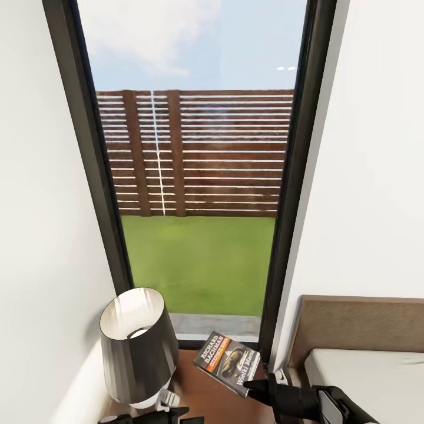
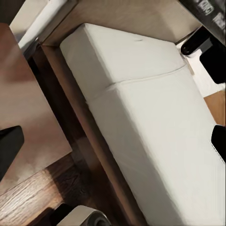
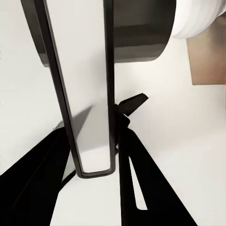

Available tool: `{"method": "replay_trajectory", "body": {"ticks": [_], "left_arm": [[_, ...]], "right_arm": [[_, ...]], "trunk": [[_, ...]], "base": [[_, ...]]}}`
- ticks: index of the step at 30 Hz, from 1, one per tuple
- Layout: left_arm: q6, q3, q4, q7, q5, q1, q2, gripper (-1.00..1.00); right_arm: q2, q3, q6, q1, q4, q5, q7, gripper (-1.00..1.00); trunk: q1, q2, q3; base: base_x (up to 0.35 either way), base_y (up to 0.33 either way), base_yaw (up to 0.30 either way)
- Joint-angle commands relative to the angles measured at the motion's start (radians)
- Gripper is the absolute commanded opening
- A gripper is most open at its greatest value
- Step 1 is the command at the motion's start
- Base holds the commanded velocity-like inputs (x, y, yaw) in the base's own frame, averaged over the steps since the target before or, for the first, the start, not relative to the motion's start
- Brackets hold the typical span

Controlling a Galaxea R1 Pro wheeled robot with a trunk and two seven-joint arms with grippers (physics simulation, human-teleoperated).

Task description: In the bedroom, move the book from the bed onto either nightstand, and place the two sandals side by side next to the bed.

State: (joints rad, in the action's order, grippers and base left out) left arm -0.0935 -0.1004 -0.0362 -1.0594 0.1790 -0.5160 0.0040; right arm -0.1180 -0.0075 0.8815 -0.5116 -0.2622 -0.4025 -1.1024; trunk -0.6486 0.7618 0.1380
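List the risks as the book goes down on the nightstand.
1. The right gripper pinches the book only at one edge; it hangs tilted above the nightstand and could slip or land askew.
2. The lamp stands close beside the book; a sideways swing might knock it.

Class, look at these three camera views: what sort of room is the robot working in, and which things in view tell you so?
Most likely a bedroom. A bed with an off-white mattress and brown headboard stands beside a dark wooden nightstand bearing a lamp, by a tall window facing a lawn and fence.
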Motion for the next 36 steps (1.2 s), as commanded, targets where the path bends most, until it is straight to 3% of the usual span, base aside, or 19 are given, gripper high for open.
{"method": "replay_trajectory", "body": {"ticks": [1,5,10,12,18,34,36], "left_arm": [[-0.008,-0.009,-0.009,-0.015,0.007,-0.001,0.001,1.0],[0.01,-0.01,-0.074,-0.084,0.007,-0.001,0.002,1.0],[0.067,-0.009,-0.106,-0.149,0.007,0.0,0.001,1.0],[0.07,-0.01,-0.111,-0.152,0.007,0.0,0.001,1.0],[0.072,-0.011,-0.116,-0.239,0.007,0.0,0.019,1.0],[0.073,-0.012,-0.116,-0.257,0.008,0.0,0.024,1.0],[0.073,-0.012,-0.116,-0.257,0.008,0.0,0.024,1.0]], "right_arm": [[0.0,-0.001,0.005,-0.001,0.0,0.001,-0.003,-1.0],[0.0,-0.002,0.005,-0.001,0.0,0.001,0.0,-1.0],[0.0,-0.002,0.005,-0.001,0.0,0.002,0.004,-1.0],[0.0,-0.001,0.005,-0.001,0.0,0.002,0.004,-1.0],[0.001,-0.001,0.004,-0.001,-0.001,0.003,0.007,-1.0],[0.001,0.0,0.005,-0.001,-0.003,0.005,0.01,-1.0],[0.001,0.0,0.005,-0.001,-0.004,0.005,0.036,-1.0]], "trunk": [[0.0,0.001,0.002],[0.0,0.001,0.002],[-0.019,0.036,0.017],[-0.027,0.05,0.024],[-0.05,0.092,0.042],[-0.111,0.204,0.092],[-0.119,0.218,0.099]], "base": [[0.0,0.0,0.0],[0.0,0.0,0.0],[0.0,0.0,0.0],[0.0,0.0,0.0],[0.0,0.0,0.0],[0.0,0.0,0.0],[0.0,0.0,0.0]]}}
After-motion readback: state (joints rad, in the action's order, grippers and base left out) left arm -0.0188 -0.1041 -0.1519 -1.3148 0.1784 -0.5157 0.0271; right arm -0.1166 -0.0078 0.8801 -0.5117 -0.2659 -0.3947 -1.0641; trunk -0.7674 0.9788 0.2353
